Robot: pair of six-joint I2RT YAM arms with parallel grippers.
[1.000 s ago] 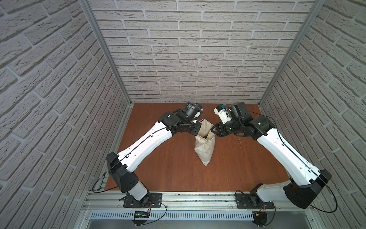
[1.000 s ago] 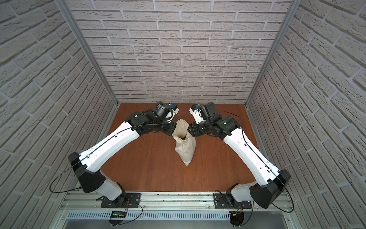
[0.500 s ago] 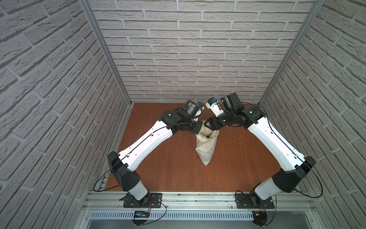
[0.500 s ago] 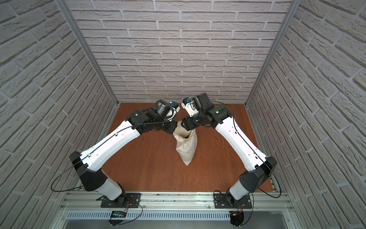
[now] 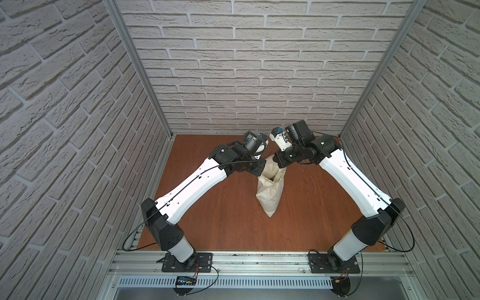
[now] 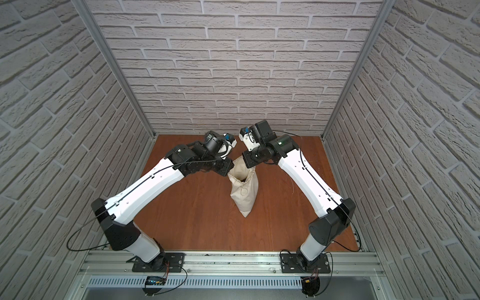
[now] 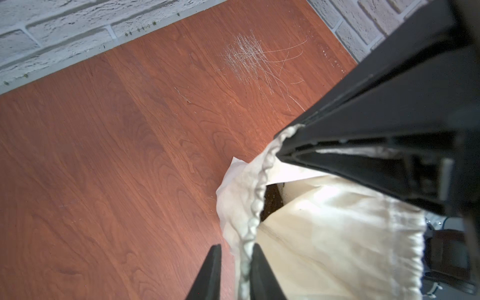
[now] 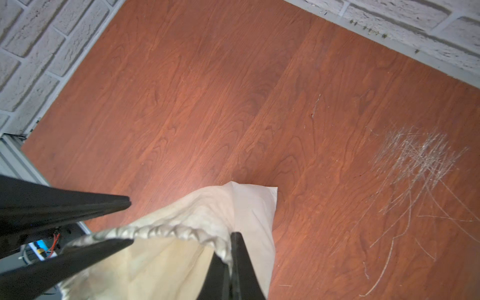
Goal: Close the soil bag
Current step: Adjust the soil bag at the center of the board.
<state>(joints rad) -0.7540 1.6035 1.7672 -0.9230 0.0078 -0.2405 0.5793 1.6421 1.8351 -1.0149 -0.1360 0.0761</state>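
The soil bag [image 5: 270,192] [image 6: 244,192] is a cream cloth sack standing on the wooden table, its mouth partly open and dark soil [image 7: 271,200] showing inside. My right gripper [image 8: 230,249] is shut on the gathered rim at one end of the mouth; in the left wrist view it is the black pair of fingers [image 7: 311,155] pinching the cloth. My left gripper [image 7: 235,250] is at the opposite end of the rim with its jaws apart. The rim runs between them against one finger. In both top views the two grippers [image 5: 261,168] [image 5: 279,162] meet over the bag's top.
A patch of pale scratches [image 7: 249,57] [image 8: 420,161] marks the table beyond the bag. Brick walls close in the table on three sides. An aluminium rail [image 5: 259,262] with both arm bases runs along the front edge.
The right arm swung in to the bag's mouth and its gripper shut on the rim. The left gripper's jaws have come apart at the rim it was pinching.
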